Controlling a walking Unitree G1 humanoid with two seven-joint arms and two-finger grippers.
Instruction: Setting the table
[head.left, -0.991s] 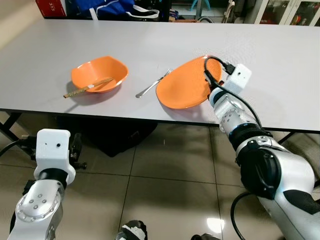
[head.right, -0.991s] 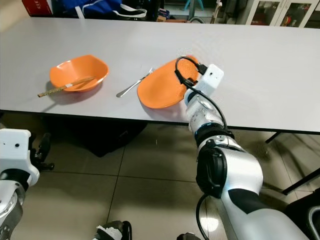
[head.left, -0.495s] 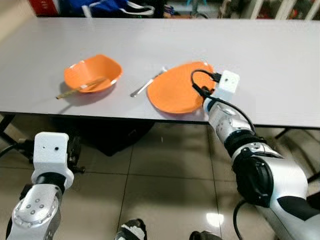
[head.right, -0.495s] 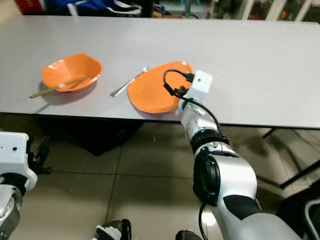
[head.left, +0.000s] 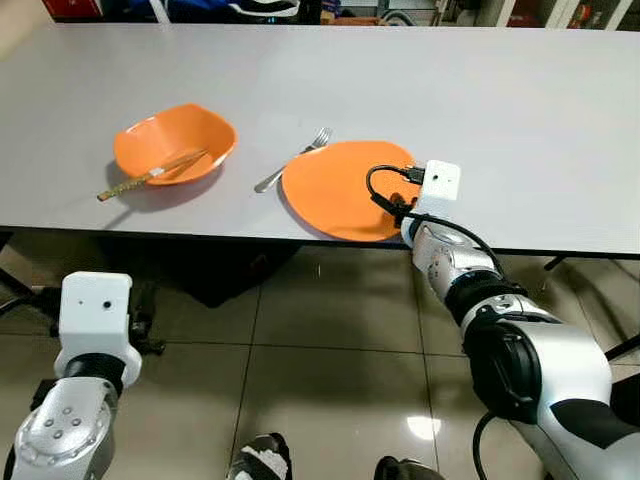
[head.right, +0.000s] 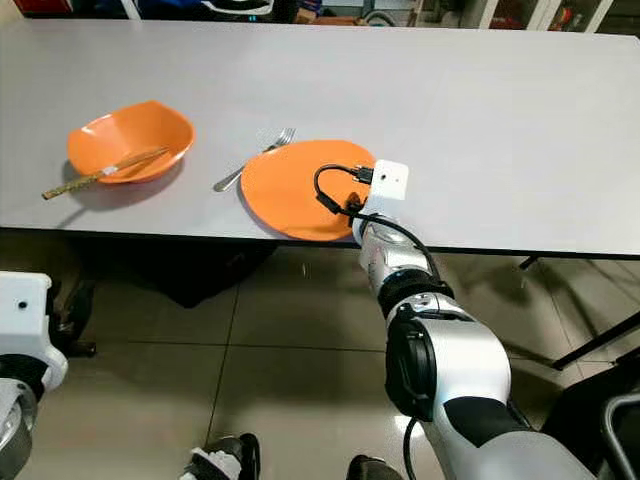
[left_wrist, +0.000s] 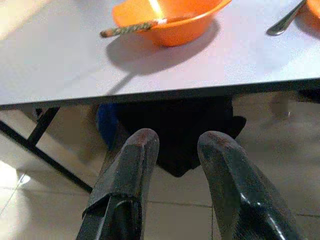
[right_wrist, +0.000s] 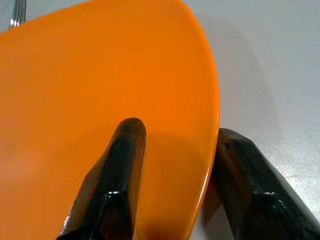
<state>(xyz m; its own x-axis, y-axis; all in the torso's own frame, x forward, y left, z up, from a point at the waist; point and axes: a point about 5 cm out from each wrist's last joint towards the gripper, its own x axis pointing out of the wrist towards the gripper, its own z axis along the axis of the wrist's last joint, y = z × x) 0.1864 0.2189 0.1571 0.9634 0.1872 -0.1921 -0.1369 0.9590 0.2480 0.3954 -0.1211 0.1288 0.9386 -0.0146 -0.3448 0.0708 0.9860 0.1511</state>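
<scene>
Wide bare counter (head.left: 520, 110) is left beyond and right of the plate (head.left: 335, 190). Passage leftward is narrowed by the fork (head.left: 292, 160), just beside the plate, and the bowl (head.left: 172, 142).

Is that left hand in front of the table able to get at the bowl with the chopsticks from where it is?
Probably not as it stands. The left hand is level with the tabletop, just off its near edge, open and short of the orange bowl. It would need to move forward first.

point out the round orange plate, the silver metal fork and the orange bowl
round orange plate (head.left: 335, 190), left eye view, bare centre
silver metal fork (head.left: 275, 179), left eye view, handle
orange bowl (head.left: 190, 125), left eye view, inner wall
</scene>
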